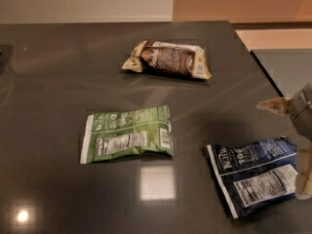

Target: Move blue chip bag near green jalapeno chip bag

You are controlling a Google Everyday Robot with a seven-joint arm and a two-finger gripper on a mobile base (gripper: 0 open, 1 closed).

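The blue chip bag [253, 174] lies flat on the dark table at the front right, label side up. The green jalapeno chip bag [127, 134] lies flat near the table's middle, about a bag's width to the left of the blue one. My gripper [288, 145] is at the right edge of the view, over the blue bag's right end. It is open: one cream fingertip [272, 104] is beyond the bag's far corner and the other finger [304, 179] is at the bag's right edge. It holds nothing.
A brown-and-cream bag [168, 58] lies at the back of the table [58, 82]. The table's right edge runs diagonally just behind my gripper, with floor beyond it. Ceiling lights reflect off the table in front of the green bag.
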